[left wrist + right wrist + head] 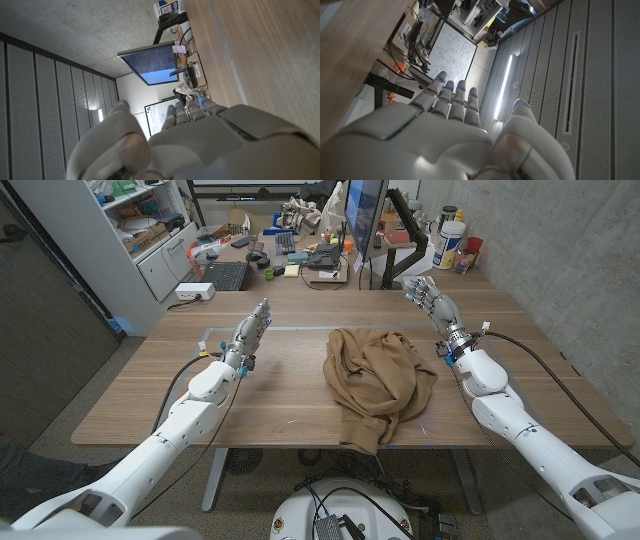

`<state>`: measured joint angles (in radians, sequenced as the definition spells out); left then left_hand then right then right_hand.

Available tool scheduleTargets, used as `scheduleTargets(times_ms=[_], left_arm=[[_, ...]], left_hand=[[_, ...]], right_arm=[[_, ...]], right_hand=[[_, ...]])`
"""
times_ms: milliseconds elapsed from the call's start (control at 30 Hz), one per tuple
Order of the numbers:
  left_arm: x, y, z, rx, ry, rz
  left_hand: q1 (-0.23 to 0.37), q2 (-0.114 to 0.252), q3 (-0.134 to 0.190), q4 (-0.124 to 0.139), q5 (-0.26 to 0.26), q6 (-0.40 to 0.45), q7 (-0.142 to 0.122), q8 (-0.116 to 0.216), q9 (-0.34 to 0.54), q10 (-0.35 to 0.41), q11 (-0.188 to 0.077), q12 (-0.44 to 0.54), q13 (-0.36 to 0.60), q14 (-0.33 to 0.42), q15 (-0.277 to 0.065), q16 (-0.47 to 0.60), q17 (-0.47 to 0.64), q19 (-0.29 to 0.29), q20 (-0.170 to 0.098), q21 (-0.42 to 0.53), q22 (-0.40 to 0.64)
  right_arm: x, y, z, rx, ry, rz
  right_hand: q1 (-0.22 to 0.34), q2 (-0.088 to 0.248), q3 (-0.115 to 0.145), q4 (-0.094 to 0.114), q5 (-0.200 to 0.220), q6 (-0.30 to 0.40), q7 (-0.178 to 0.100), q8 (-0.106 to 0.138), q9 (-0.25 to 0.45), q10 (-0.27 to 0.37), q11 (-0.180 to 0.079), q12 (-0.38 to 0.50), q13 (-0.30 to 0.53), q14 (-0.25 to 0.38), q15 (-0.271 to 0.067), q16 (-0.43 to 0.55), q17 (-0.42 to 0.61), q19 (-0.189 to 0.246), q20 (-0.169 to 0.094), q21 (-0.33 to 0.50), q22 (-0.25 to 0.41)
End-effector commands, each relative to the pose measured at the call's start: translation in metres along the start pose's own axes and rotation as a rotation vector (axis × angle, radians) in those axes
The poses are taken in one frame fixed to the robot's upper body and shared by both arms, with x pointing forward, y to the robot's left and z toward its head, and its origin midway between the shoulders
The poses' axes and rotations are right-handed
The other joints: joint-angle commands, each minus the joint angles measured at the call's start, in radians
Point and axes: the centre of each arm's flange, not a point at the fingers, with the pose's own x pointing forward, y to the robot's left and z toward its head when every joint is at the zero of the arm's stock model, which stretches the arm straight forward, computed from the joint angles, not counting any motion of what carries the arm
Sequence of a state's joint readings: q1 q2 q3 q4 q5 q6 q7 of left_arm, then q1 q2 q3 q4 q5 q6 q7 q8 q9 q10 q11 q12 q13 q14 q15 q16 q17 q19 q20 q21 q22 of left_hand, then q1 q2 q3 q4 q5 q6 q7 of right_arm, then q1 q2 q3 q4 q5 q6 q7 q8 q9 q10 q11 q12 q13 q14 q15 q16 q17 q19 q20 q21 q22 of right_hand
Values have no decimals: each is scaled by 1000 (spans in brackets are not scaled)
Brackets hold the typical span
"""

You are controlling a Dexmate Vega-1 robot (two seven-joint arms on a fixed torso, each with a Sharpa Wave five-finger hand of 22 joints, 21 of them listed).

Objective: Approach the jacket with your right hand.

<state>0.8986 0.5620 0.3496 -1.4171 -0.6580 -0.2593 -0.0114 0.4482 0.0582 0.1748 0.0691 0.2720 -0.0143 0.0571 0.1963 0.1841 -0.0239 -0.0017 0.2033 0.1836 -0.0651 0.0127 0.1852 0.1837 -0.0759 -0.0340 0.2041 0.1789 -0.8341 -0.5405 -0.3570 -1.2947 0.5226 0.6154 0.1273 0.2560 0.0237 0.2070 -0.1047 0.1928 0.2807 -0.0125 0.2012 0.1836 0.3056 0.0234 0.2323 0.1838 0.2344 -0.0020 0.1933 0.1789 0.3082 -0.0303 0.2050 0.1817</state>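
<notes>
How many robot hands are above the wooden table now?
2: the left hand is left of the brown jacket, the right hand is beyond its far right side. Neither touches it.

The jacket (376, 385) perhaps hides its own folded underside.

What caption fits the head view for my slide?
Brown jacket crumpled mid-table; right hand open and raised beyond it, left hand open opposite.

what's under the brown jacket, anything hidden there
The brown jacket lies crumpled on the wooden table, with its front end hanging over the table's front edge. Nothing pokes out from its edges, but the folds cover whatever might lie beneath, so I cannot tell.
</notes>
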Motion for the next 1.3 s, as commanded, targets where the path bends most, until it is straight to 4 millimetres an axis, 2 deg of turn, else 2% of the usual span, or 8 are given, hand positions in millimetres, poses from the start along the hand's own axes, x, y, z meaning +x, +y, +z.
scheduleTargets(times_ms=[33,233,633,1300], left_arm=[[1,5,0,-9,-4,6],[4,6,0,-6,0,4],[10,7,0,-16,-8,5],[15,17,-1,-13,2,1]], left_hand=[[7,1,-1,-1,1,1,-4,2,1,-1,-5,2,5,-2,3,4,3,-7,-15,0,3],[8,2,-2,-1,1,2,-5,2,1,-1,-7,1,6,-2,1,4,3,-8,-14,-1,3],[9,3,-3,-2,0,3,-5,2,1,-1,-6,1,6,-2,0,4,3,-8,-12,-1,3],[10,5,-5,-2,-1,5,-8,2,1,0,-6,1,6,-1,0,4,3,-9,-9,-1,3]], right_arm=[[2,7,6,-13,-36,17],[4,12,10,-19,-58,44],[13,24,27,-139,-88,105],[19,33,38,-151,-132,115]], right_hand=[[0,-7,-6,-2,8,7,-5,3,6,13,-1,1,4,9,3,1,5,12,-1,7,2],[0,-8,-6,-2,10,13,-4,5,6,22,-1,4,4,16,1,2,5,17,1,8,2],[-2,-9,-8,-2,11,16,-12,4,6,19,-3,1,4,18,1,1,5,19,5,7,2],[-7,-11,-12,0,13,18,-17,3,7,27,-5,2,4,24,-2,1,5,22,6,6,2]])
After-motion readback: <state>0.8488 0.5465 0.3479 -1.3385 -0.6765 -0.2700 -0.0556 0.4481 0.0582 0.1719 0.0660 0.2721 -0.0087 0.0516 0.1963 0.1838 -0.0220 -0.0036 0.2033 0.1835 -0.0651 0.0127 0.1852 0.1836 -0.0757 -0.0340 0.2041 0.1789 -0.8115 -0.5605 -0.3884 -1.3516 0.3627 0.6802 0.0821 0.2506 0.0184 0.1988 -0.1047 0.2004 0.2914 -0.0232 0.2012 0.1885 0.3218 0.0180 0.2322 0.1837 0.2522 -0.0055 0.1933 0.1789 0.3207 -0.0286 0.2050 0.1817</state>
